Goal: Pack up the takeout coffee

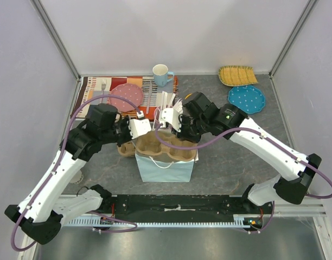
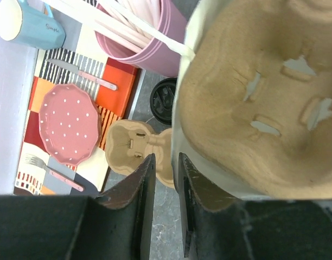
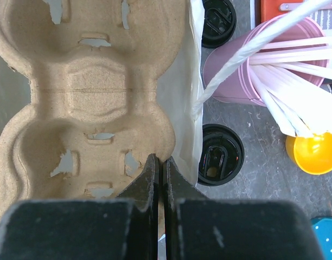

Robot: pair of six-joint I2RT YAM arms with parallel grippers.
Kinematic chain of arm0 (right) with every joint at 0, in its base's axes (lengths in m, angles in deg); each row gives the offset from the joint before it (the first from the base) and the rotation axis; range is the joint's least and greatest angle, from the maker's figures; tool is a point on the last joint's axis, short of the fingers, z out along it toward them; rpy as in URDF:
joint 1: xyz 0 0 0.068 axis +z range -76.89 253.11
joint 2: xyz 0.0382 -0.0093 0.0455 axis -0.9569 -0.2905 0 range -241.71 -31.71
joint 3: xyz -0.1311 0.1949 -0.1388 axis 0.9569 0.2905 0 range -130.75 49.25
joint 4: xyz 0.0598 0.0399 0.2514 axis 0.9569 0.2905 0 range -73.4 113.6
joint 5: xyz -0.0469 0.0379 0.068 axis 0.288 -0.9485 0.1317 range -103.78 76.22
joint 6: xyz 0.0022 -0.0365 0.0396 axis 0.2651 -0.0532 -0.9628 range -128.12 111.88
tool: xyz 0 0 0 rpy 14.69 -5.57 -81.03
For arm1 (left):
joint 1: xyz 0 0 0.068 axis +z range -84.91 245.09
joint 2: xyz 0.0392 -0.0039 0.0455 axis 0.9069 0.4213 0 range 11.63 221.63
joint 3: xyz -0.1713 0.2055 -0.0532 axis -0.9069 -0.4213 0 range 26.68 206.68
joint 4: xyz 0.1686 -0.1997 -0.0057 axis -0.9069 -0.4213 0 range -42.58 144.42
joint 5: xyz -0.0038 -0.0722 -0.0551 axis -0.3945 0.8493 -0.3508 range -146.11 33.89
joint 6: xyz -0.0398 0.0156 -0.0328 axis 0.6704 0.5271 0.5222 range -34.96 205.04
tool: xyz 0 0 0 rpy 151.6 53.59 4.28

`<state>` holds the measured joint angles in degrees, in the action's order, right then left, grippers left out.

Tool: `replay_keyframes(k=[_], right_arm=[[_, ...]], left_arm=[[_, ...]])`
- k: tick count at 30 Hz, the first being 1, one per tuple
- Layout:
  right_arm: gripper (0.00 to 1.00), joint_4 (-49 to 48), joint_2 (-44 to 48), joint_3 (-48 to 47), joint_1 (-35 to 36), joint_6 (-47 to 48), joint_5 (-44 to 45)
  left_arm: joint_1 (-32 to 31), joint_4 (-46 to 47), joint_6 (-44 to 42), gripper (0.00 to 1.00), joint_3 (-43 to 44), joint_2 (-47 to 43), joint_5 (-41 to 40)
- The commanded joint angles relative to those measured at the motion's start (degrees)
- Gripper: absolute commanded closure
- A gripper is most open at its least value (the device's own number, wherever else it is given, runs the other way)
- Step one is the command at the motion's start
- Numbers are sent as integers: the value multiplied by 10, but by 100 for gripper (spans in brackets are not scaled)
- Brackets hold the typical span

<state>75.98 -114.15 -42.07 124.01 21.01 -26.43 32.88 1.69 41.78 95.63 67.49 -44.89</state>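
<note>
A black-lidded takeout coffee [image 3: 221, 155] stands upright just beside the bag [image 3: 192, 81], a second coffee [image 3: 217, 21] near it.

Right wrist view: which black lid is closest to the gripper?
The lower black lid, just right of the right gripper; the other black lid sits at the top edge.

Top cam: fixed, high, behind the arm bases, tilted down on the table [image 1: 236, 162]. It is far enough to take in the whole workspace, with bases at 6 o'clock and mug [image 1: 161, 74] at 12.

Left wrist cam: close, looking down past the left gripper [image 2: 166, 160] at 6. Tray [image 2: 258, 92] fills 12 to 4.

Right wrist cam: closest, right over the tray, right gripper [image 3: 160, 160] at 6, pink cup [image 3: 253, 76] at 2.

Overlap: tray in all three views; pink cup in both wrist views; mug and plate [image 2: 68, 123] in top and left wrist.
</note>
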Motion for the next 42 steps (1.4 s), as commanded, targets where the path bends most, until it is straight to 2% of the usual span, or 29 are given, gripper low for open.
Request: replay_keyframes(k=[1,5,7,14,23,26,31,35,39,42], right_arm=[[100,42,6,-6,0,-9,41],[100,31,-37,-49,1,-43,1],[100,29,-47,-71,5,-54,-5],[100,27,-37,-55,7,-54,26],[100,45,-3,-25,7,-55,66],[100,43,3,-14,7,-54,72],[100,25,-25,-24,9,-53,46],[100,-8,-38,-29,16,-48,23],[100,-33,-48,-32,31,-48,31],[100,-44,-52,-32,42,-47,48]], left_arm=[[7,-39,-40,68,28,-23,47],[6,-44,-2,65,55,-15,129],[6,-53,4,65,61,-7,136],[6,-86,-66,77,45,-7,67],[7,-79,-115,76,22,-6,-7],[7,-71,-115,76,30,-5,0],[6,-55,-52,73,70,-2,76],[6,-15,28,64,92,8,106],[6,24,78,57,82,17,113],[6,34,101,52,84,37,79]])
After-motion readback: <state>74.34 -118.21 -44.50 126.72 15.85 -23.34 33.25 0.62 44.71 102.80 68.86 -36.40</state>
